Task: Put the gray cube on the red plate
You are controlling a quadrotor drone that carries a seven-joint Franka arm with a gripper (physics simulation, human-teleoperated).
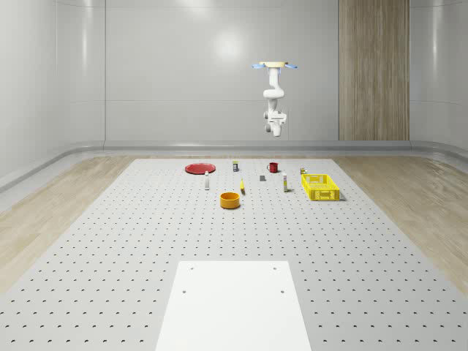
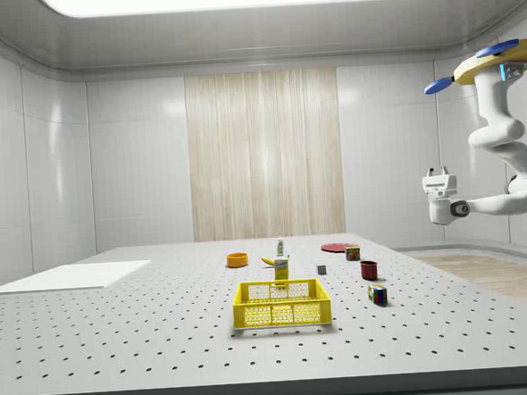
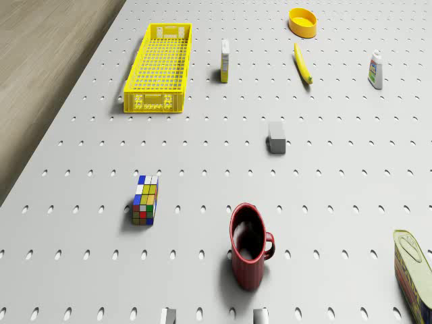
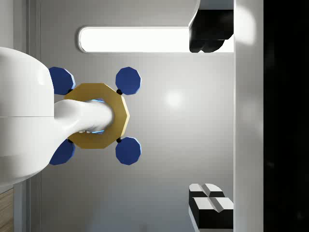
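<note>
The small gray cube [image 1: 262, 178] [image 2: 322, 269] [image 3: 276, 137] lies on the perforated table, between the red mug and the yellow basket. Farther toward the whole-scene view's left lies the flat red plate [image 1: 199, 168] [image 2: 335, 247], well apart from the cube. The drone [image 1: 274, 66] [image 2: 497, 58] hovers high beyond the table's far edge, well past the mug. Its arm is folded below it. The gripper [image 1: 277, 114] [image 2: 437, 171] [image 4: 211, 118] points upward at the drone's underside, far above the cube. It is open and holds nothing.
Around the cube stand a red mug [image 3: 248, 246], a Rubik's cube [image 3: 145, 200], a yellow basket [image 3: 158, 66], a small box [image 3: 225, 59], a banana [image 3: 303, 64], an orange bowl [image 3: 303, 21], a bottle [image 3: 376, 70] and a can [image 3: 413, 270]. A white pad [image 1: 234, 303] lies at the near end.
</note>
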